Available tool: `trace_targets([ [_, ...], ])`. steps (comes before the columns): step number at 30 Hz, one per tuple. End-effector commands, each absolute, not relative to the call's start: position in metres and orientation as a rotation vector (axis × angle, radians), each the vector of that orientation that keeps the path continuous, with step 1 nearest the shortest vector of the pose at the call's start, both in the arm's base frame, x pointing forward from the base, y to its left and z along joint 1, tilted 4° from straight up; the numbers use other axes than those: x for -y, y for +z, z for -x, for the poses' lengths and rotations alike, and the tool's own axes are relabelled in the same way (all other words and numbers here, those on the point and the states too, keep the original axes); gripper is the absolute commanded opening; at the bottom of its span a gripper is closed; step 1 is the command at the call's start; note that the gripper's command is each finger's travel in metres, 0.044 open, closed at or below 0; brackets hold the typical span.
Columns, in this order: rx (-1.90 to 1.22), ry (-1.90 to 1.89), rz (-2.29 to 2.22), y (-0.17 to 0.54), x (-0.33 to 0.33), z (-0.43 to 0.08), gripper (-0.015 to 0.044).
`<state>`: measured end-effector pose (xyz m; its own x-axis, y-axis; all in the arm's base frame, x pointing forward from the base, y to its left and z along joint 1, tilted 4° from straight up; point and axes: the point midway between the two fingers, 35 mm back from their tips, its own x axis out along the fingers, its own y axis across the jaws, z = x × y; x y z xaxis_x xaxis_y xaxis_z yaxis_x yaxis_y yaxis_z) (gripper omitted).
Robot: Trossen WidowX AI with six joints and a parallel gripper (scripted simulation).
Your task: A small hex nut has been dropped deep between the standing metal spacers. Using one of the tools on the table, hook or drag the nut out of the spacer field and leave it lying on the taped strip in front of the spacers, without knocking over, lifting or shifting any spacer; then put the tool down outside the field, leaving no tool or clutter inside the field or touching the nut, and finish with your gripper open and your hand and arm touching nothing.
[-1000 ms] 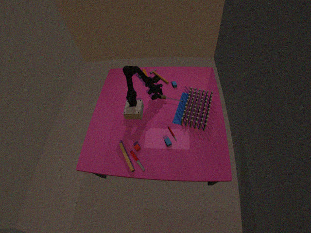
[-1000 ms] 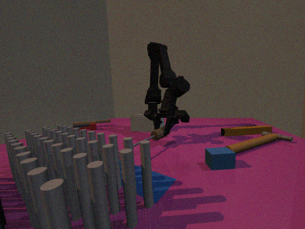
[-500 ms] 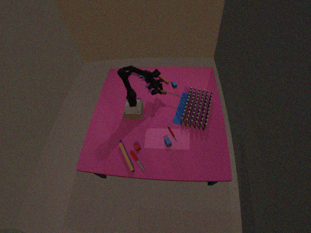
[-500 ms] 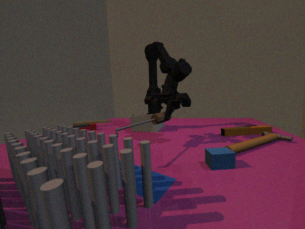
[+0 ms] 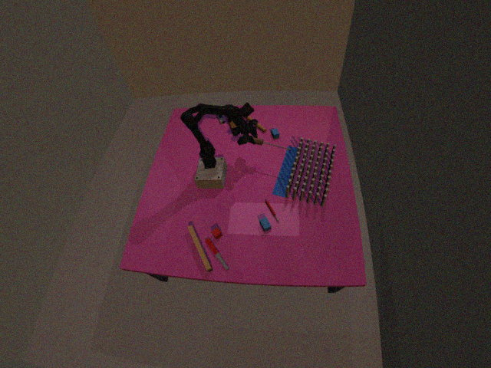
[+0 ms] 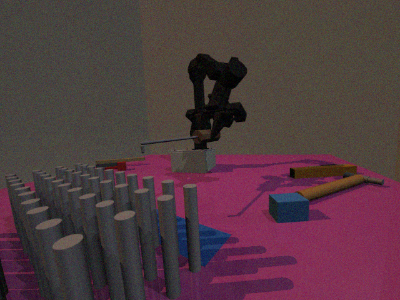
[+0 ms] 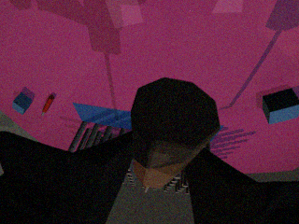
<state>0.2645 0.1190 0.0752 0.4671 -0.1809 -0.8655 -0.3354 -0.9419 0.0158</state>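
The long thin metal hook tool with a brown faceted handle [image 5: 258, 140] [image 6: 202, 136] [image 7: 161, 170] is clamped by its handle in my black parallel-jaw gripper [image 5: 251, 139] [image 6: 206, 136]. The shaft is raised above the table, its short tip bent downward. Beyond it lie the blue taped strip [image 5: 281, 182] [image 6: 206, 240] [image 7: 95, 113] and the upright grey cylindrical metal spacers [image 5: 314, 170] [image 6: 192, 225] [image 7: 84, 135]. I cannot make out the hex nut in any view.

I judge the step to be approach and alignment. Maintain the grip, locate the nut, align the shaft with its lane, and keep the tip above the spacer tops until aligned. Lower slowly; sideways swing risks toppling a spacer.
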Motion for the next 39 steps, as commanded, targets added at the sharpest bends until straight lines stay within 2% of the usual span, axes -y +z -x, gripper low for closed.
trace_targets([
  [1, -0.543, 1.447, 2.493, 0.077, -0.106, -0.275, 0.0],
  [22, -1.075, 1.24, 2.173, 0.087, 0.001, -0.32, 0.0],
  [39, -1.435, 1.044, 1.868, 0.098, 0.102, -0.329, 0.0],
])
